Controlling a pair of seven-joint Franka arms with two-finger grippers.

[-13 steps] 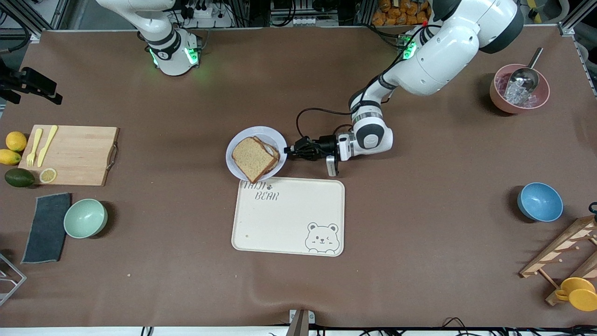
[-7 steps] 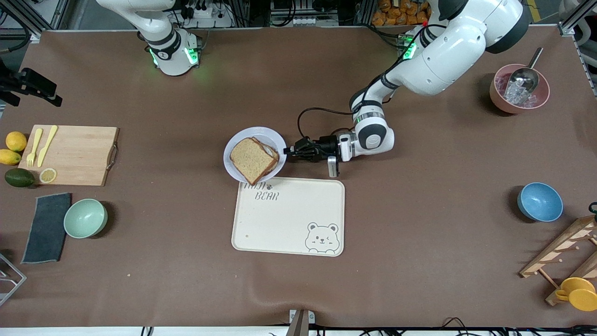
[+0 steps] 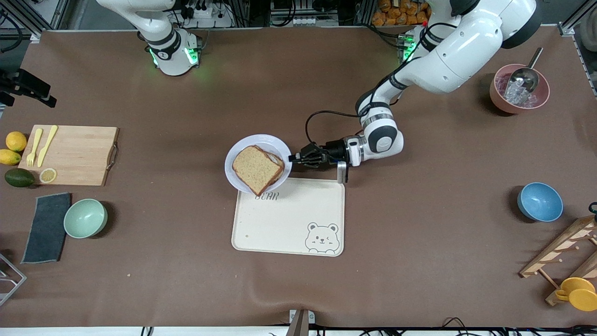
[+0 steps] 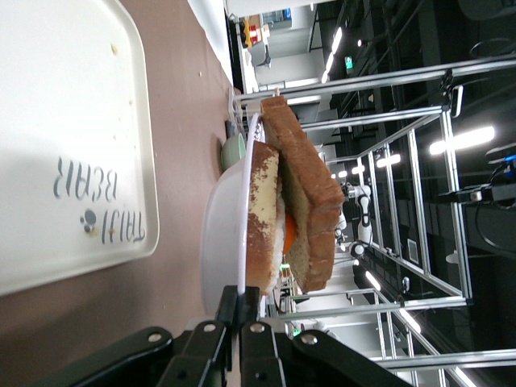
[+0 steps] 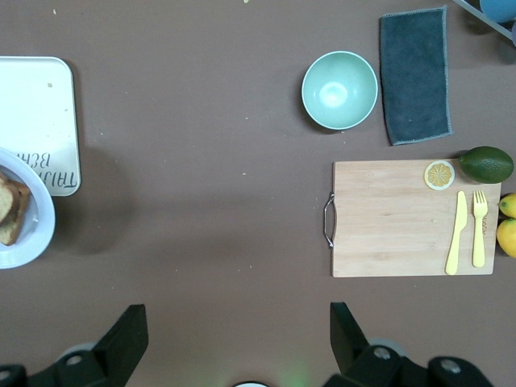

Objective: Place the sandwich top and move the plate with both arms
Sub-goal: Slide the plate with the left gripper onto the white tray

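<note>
The cream bear-printed tray point(image 3: 288, 217) lies nearest the front camera at the table's middle, with the mint bowl point(image 3: 85, 218) and a dark cloth point(image 3: 46, 227) toward the right arm's end and the blue bowl point(image 3: 539, 201) toward the left arm's end. The plate point(image 3: 276, 141) is held above the tray's farther corner, overlapping its printed lettering, and it is carried by its rim on the side toward the left arm's end. On the plate the sandwich top point(image 3: 254, 169) is laid over a lower slice, a band of orange and white filling being seen between the two in the left wrist view point(image 4: 284, 234). The left gripper point(image 3: 295, 158) is clamped on the plate's rim, its fingers point(image 4: 205, 343) being closed on the edge from either side. The right gripper point(image 5: 238, 339) is held high over the table near its own base, where the right arm waits, and its fingers are spread wide apart with nothing between them. A wooden cutting board point(image 3: 70, 154) is set farther from the camera than the mint bowl, and a pink bowl point(image 3: 517, 91) with a metal scoop stands farthest, at the left arm's end.
</note>
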